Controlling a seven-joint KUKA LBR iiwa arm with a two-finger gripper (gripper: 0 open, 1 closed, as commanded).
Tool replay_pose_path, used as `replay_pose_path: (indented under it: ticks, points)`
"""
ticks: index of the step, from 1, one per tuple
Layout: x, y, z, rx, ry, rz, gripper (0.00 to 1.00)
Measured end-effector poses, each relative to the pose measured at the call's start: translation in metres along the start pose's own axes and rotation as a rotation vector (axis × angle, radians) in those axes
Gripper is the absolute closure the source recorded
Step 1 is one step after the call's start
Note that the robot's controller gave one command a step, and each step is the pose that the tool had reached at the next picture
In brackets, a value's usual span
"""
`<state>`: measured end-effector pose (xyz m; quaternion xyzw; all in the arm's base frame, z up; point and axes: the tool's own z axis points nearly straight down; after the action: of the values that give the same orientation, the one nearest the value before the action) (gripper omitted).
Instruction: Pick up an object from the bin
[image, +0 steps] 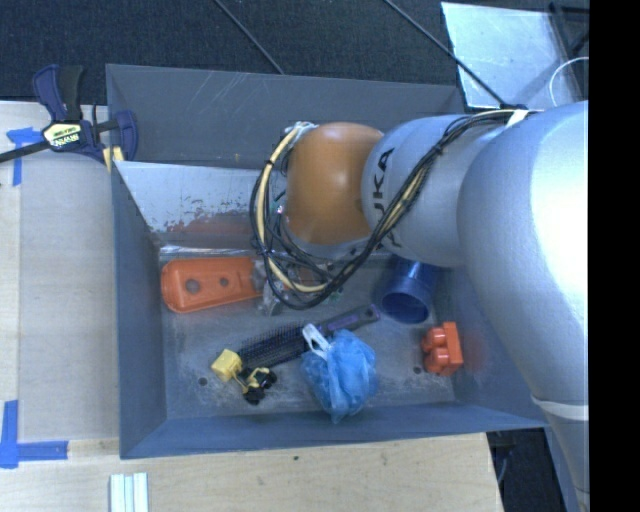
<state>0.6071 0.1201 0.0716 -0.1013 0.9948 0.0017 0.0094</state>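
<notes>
Lettering "UKA" is showing on the arm (430, 200) at centre frame. Its hand (278, 285) is hanging just right of the orange block (208, 284) at the bin's (140, 330) left; spread or pressed together, I cannot tell.

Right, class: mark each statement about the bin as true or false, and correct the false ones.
1. The blue cup lies against the bin's left wall. False: it lies right of centre, beside the arm.
2. The blue mesh puff touches the black brush. True.
3. The small orange block lies right of the puff. True.
4. The yellow-and-black piece sits in the blue cup. False: it lies on the floor by the brush's left end.
</notes>
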Motion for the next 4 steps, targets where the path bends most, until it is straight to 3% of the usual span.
replay_pose_path:
  ticks: [4]
  points:
    - [0.0,0.0,0.0,0.0,0.0,0.0,1.0]
